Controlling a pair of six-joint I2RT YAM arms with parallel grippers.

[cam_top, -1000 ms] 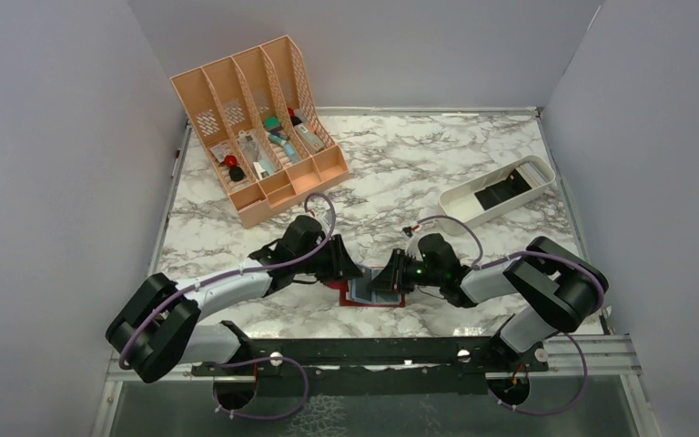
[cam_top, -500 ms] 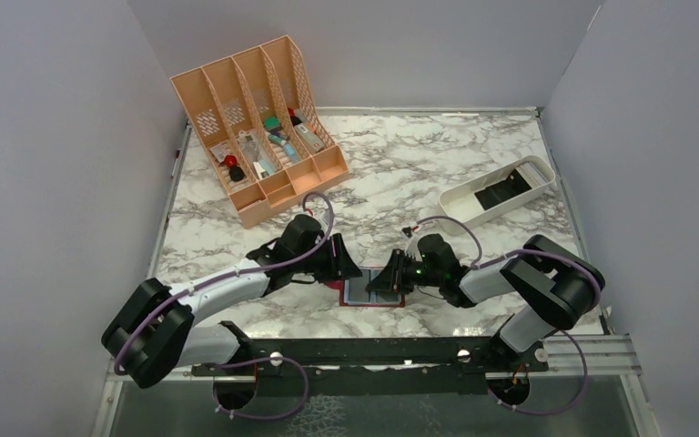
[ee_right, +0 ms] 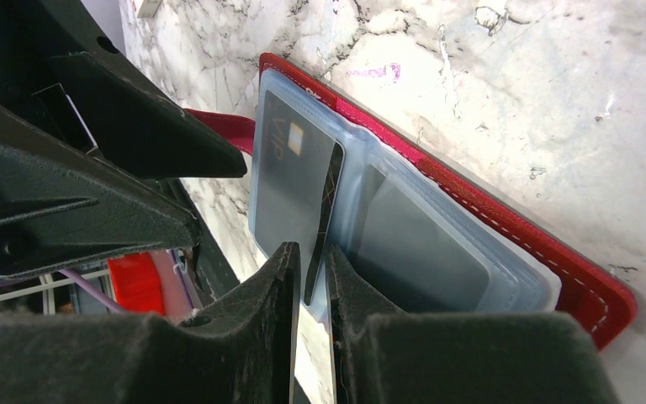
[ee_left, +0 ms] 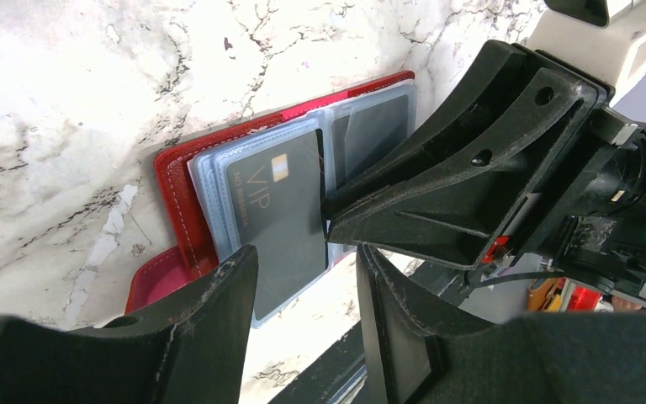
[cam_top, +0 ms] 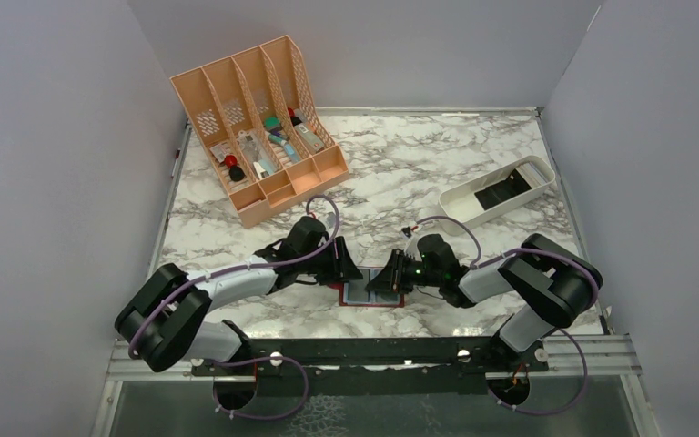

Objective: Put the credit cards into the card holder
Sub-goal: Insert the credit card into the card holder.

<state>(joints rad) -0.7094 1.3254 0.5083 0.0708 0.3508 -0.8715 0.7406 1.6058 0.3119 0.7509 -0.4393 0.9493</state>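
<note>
The card holder (cam_top: 371,299), a red wallet, lies open on the marble between my two grippers. Its clear pockets hold a dark VIP credit card (ee_left: 277,202) on one page and another dark card (ee_right: 420,244) on the other. My right gripper (ee_right: 309,252) is shut on a dark credit card (ee_right: 328,198), held on edge at the fold between the two pages. My left gripper (ee_left: 307,269) is open and empty, its fingers hovering over the edge of the VIP page. In the top view the left gripper (cam_top: 350,271) and the right gripper (cam_top: 384,278) nearly meet over the wallet.
A white oblong tray (cam_top: 460,198) with dark cards inside stands at the right back. A peach slotted organizer (cam_top: 259,127) with small items stands at the back left. The black rail (cam_top: 373,350) runs along the near table edge just in front of the wallet.
The left arm's elbow has swung right while its gripper stays at the wallet. The right gripper and its card have stayed at the open wallet.
</note>
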